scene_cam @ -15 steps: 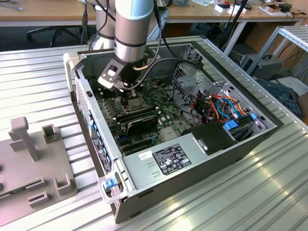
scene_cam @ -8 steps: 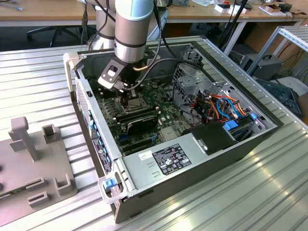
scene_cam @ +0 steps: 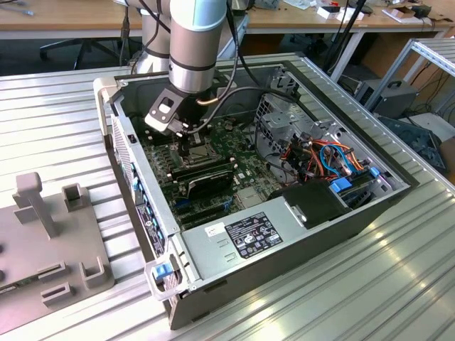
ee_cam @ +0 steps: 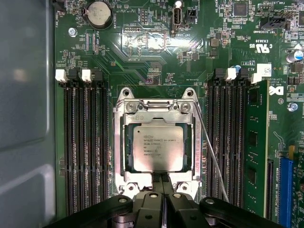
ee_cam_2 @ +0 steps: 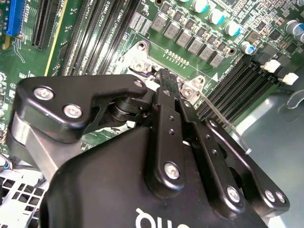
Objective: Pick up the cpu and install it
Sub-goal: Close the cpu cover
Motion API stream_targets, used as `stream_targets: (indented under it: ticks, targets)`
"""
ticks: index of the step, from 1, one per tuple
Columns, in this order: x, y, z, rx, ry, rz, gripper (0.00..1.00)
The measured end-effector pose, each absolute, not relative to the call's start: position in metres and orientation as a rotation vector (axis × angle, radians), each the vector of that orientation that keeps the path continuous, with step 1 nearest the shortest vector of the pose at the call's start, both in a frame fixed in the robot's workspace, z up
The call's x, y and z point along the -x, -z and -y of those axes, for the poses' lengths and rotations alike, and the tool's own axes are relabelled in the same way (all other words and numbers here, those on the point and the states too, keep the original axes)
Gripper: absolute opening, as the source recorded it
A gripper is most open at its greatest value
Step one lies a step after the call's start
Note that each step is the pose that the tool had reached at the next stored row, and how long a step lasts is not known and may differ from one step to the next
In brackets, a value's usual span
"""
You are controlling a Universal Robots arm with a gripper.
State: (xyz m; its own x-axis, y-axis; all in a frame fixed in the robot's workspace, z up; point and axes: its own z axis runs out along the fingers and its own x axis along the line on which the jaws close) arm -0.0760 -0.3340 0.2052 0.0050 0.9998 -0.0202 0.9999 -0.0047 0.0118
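Observation:
The cpu (ee_cam: 158,148), a flat silver-grey square, lies flat inside the socket's metal frame (ee_cam: 118,152) on the green motherboard (ee_cam: 152,42) in the first wrist view. My gripper (ee_cam: 162,178) stands at the frame's edge beside the cpu, its two black fingers pressed together with nothing visible between them. In the second wrist view the gripper (ee_cam_2: 164,75) has its tips down at the middle of the socket frame's edge. In the exterior view the gripper (scene_cam: 186,145) reaches down into the open computer case (scene_cam: 284,241), over the board's middle.
A thin wire lever (ee_cam: 209,152) runs along one side of the socket. Black memory slots (ee_cam: 85,142) flank it, with a green memory stick (ee_cam: 256,142) beyond. Bundled cables (scene_cam: 320,160) and a power supply (scene_cam: 249,238) fill the case. A grey fixture (scene_cam: 50,241) sits at the exterior view's left.

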Motion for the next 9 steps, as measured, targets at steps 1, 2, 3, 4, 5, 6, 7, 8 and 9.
stream_targets:
  ticks: [1,2,3,4,5,6,7,8,9]
  targets:
    - [0.076,-0.2049,0.334,-2.211,0.01,-2.2,0.11]
    - [0.076,-0.2046,0.334,-2.211,0.01,-2.2,0.11]
    - [0.076,-0.2045,0.334,-2.211,0.009,-2.2,0.11]
    - [0.076,-0.2044,0.334,-2.211,0.009,-2.2,0.11]
    - [0.076,-0.2044,0.334,-2.211,0.009,-2.2,0.11]
    - [0.076,-0.2044,0.334,-2.211,0.009,-2.2,0.11]
    - [0.076,-0.2044,0.334,-2.211,0.009,-2.2,0.11]
    - [0.076,-0.2043,0.334,-2.211,0.009,-2.2,0.11]
    - [0.076,-0.2043,0.334,-2.211,0.009,-2.2,0.11]
